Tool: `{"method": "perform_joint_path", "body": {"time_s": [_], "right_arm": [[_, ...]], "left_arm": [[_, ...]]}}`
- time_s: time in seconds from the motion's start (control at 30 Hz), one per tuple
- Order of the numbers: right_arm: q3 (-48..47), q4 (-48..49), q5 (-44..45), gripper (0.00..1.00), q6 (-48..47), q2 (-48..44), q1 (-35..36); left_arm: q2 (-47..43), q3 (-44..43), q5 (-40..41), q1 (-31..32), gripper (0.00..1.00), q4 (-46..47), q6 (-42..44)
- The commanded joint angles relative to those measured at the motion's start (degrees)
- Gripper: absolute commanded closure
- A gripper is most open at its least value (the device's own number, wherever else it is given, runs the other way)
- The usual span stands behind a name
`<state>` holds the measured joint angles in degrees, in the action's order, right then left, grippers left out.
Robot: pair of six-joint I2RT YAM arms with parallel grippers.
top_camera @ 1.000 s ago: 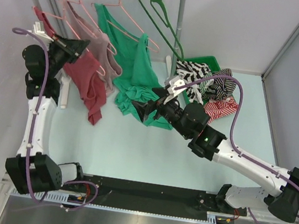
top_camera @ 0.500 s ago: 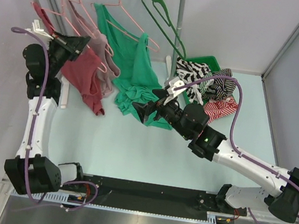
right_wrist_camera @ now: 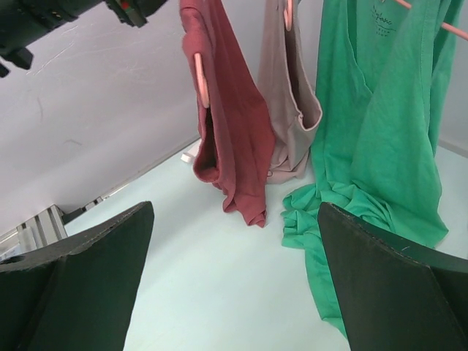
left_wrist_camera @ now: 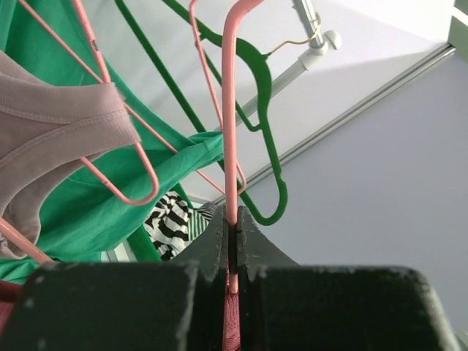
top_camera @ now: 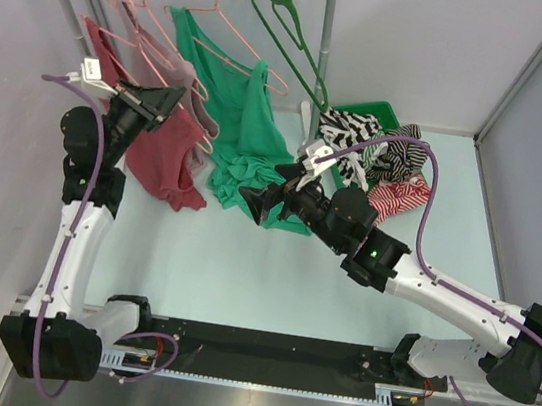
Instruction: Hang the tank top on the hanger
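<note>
Shifted rightward, left pincer (left_wrist_camera: pixel 232 221) clamps thin pink wire hanger (left_wrist_camera: pixel 228 110), maroon cloth tank top (top_camera: pixel 161 157) beneath; right pincer (top_camera: pixel 259 201) spread wide.

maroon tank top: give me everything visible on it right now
The tank top is plain dark red soft cloth, sleeveless. It hangs in long folds from a thin pink hanger, with one hanger end poking through an opening near its top. Its lower end is bunched and uneven. The pale pink top hangs against its side. The left gripper is shut on the hanger's wire at its top. Whether it touches the table is unclear.
</note>
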<state>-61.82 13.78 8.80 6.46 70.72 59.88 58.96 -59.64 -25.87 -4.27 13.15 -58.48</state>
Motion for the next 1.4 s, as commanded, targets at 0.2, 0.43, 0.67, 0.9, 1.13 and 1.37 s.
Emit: {"method": "perform_joint_path", "body": {"time_s": [0.2, 0.43, 0.67, 0.9, 1.13, 1.37], "right_arm": [[0.7, 0.5, 2.4, 0.0, 0.8, -1.5, 0.4], [0.4, 0.0, 2.5, 0.0, 0.3, -1.2, 0.4], [0.4, -0.2, 2.5, 0.0, 0.4, -0.6, 0.4], [0.5, -0.7, 2.3, 0.0, 0.6, -0.1, 0.3], [0.9, -0.5, 2.4, 0.0, 0.5, -0.4, 0.3], [1.4, -0.3, 2.3, 0.0, 0.7, -0.4, 0.4]], "left_arm": [[10.5, -11.8, -3.7, -1.4, 1.0, 4.0, 0.7], [16.8, -17.8, -3.8, -3.8, 1.0, 3.0, 1.4], [23.6, -26.1, 0.5, -4.6, 1.0, 0.8, -0.1], [29.8, -35.7, 4.9, -4.7, 1.0, -3.6, -0.8], [33.0, -40.2, 7.8, -4.8, 1.0, -7.1, -1.0], [34.1, -39.2, 8.2, -4.8, 1.0, -7.7, -1.9]]}}
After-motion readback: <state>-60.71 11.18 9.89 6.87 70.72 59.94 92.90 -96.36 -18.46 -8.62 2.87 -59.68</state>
